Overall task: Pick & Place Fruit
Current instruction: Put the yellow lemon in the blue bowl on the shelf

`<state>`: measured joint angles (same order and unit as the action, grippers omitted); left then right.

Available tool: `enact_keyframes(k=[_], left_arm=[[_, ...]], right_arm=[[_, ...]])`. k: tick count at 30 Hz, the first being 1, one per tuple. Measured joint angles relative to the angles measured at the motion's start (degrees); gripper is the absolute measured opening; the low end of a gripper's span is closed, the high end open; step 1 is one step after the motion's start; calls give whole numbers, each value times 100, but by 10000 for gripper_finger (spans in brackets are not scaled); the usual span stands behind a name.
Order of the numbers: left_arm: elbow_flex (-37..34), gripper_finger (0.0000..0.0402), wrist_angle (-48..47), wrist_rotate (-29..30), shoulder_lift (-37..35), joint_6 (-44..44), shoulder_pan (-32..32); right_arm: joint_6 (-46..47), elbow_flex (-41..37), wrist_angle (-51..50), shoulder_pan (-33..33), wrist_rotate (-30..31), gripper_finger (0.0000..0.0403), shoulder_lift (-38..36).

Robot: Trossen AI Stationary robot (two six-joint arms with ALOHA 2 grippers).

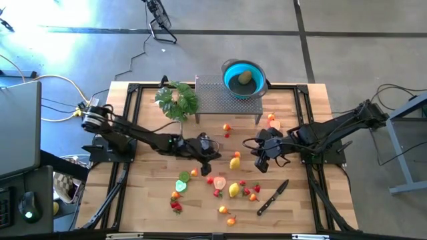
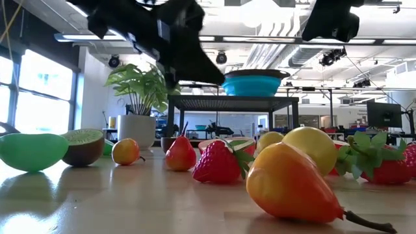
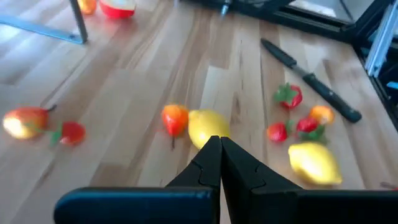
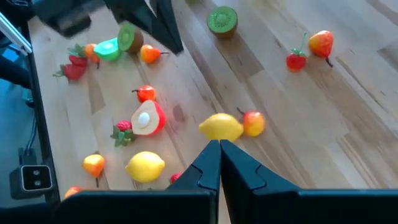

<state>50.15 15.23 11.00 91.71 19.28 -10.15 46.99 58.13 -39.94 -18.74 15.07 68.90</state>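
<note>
Small toy fruits lie scattered on the wooden table (image 1: 147, 200): a yellow lemon (image 1: 235, 162) beside a small orange-red fruit (image 3: 175, 118), a second lemon (image 1: 233, 190), strawberries (image 1: 176, 207), a green lime piece (image 1: 181, 186) and a halved kiwi (image 4: 222, 19). My left gripper (image 1: 213, 155) hangs shut above the table just left of the middle lemon (image 3: 208, 127). My right gripper (image 1: 262, 163) hangs shut just right of that lemon (image 4: 221, 126). Neither holds anything. A blue bowl (image 1: 243, 79) with one brownish-green fruit inside stands on a metal rack (image 1: 227, 103).
A leafy potted plant (image 1: 177, 100) stands at the far left of the rack. A black-handled knife (image 1: 273, 197) lies near the right front among the fruit. Two fruits (image 1: 272, 121) lie by the rack's right leg. Black frame rails (image 1: 123, 133) run along the table's sides.
</note>
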Motion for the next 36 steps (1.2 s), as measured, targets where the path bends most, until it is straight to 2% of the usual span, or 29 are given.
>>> enact_keyframes(k=[8,14,16,25,36], left_arm=[[-889,0,387,-11,-877,-104,0],[-1338,0,996,-139,-1231,-104,-160],[-1479,0,930,-141,-1397,-115,-158],[-1599,0,900,-21,-1869,-521,-152],[-1594,0,827,71,-2143,-554,-149]], right_arm=[[143,-1,115,-1,284,3,0],[145,0,256,0,354,3,0],[145,-2,274,-1,423,3,0],[74,0,355,0,436,3,0],[-481,0,395,0,447,3,0]])
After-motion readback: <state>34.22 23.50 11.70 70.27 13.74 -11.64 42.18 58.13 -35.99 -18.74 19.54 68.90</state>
